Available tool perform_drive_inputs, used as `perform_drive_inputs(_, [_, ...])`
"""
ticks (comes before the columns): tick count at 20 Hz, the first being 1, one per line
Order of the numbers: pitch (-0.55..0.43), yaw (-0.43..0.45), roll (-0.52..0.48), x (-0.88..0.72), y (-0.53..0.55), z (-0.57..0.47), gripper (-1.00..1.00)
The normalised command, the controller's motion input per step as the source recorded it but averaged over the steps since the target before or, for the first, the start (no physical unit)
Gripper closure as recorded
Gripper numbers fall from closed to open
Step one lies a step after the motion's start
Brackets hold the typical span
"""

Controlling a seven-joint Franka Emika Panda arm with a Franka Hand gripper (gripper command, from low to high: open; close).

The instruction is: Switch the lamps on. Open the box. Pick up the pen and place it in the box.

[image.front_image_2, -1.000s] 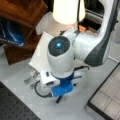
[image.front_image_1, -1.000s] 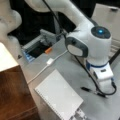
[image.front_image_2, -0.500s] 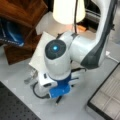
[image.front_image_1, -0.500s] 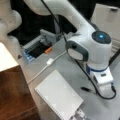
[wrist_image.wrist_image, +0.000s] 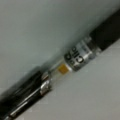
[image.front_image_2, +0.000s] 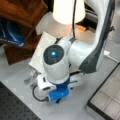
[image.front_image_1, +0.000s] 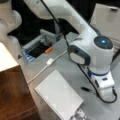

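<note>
the pen [wrist_image.wrist_image: 67,67] is seen very close in the wrist view, lying slantwise across a smooth pale grey surface: a glossy black barrel, a silver middle band with dark lettering, a small amber patch beside the band, and a shiny metal clip at the lower left end. in a front view a short dark stretch of the pen [image.front_image_1: 86,89] is seen on the grey table [image.front_image_1: 62,62], just beside the gripper [image.front_image_1: 106,93], which is lowered right over it; its fingers are hidden by the white wrist housing, so whether it is wide, narrow or closed cannot be told. in a front view the gripper [image.front_image_2: 58,96] is marked by a blue block under the rounded white joint with its glowing blue dot.

the lamp [image.front_image_2: 68,10] is shown as a smooth cream shade, brightly lit. a thin white cord with a small switch block [image.front_image_1: 50,61] is laid across the table. the box [image.front_image_2: 107,97] is seen open at a front view's right, with a dark rim and pale compartmented lining. a ribbed white pad [image.front_image_1: 58,96] and a grey tray [image.front_image_1: 37,47] with a small orange item [image.front_image_1: 48,50] are also seen.

compared with half a second ago, the arm is found slightly lower; the other things are unchanged.
</note>
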Motion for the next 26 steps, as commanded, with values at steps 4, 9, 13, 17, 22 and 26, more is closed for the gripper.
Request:
perform_drive_inputs(4, [0.042, 0.073, -0.062, 0.22, -0.03, -0.07, -1.0])
perform_drive_inputs(9, [0.036, 0.063, -0.063, 0.17, -0.05, -0.05, -1.0])
perform_drive_inputs(13, [0.028, 0.055, -0.056, 0.16, -0.06, -0.04, -1.0])
perform_drive_inputs(17, [0.019, 0.048, -0.075, 0.14, -0.06, -0.02, -1.0])
perform_drive_inputs(22, [-0.009, 0.057, -0.034, 0.14, -0.03, -0.07, -1.0])
perform_drive_inputs(26, [-0.015, 0.04, -0.01, 0.1, 0.0, -0.07, 1.0])
